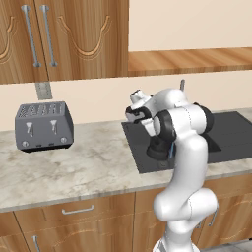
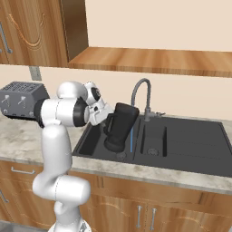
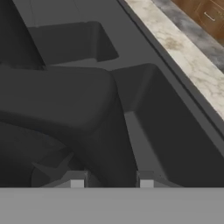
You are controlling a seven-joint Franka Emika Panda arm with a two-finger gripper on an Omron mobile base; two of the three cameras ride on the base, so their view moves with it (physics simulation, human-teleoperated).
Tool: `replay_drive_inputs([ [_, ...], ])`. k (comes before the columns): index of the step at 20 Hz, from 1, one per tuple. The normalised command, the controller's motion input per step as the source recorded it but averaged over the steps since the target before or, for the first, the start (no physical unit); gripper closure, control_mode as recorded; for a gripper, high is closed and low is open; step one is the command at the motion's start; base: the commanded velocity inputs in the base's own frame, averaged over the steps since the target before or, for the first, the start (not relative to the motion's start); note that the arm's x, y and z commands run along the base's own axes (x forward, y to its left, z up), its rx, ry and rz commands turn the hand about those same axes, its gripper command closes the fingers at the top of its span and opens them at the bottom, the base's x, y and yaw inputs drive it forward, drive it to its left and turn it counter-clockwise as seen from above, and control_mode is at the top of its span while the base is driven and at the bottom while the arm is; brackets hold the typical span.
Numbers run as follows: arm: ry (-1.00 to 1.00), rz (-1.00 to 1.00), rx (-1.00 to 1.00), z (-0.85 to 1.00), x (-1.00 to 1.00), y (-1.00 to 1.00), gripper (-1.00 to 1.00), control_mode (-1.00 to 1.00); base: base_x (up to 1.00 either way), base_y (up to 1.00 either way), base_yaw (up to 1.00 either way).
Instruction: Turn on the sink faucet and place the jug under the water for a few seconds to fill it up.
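Apparently I was mid-fill: my hand (image 2: 107, 121) gripped the tall matte black jug (image 2: 120, 127) by its handle, tilted beside the thin pale blue water (image 2: 131, 140) over the wide black sink (image 2: 190, 149); next I needed its mouth under the stream.

We see a glossy white arm (image 1: 184, 162) built of rounded, tube-like segments, joined by dark grey to black collars at the joints. Its white wrist block carries black fittings. At the gripper (image 3: 111, 183), two small dark grey finger tips have squared, lighter ends.
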Motion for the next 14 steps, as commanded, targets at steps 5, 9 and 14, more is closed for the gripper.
replay_drive_inputs([
  [5,0.01,-0.06,0.0,-0.04,0.47,-0.17,1.0,-1.0,0.0,0.0,0.0],
  [9,0.03,-0.06,0.0,-0.06,0.47,-0.18,1.0,-1.0,0.0,0.0,0.0],
  [14,0.01,-0.03,0.0,0.0,0.3,-0.07,1.0,-1.0,0.0,0.0,0.0],
])
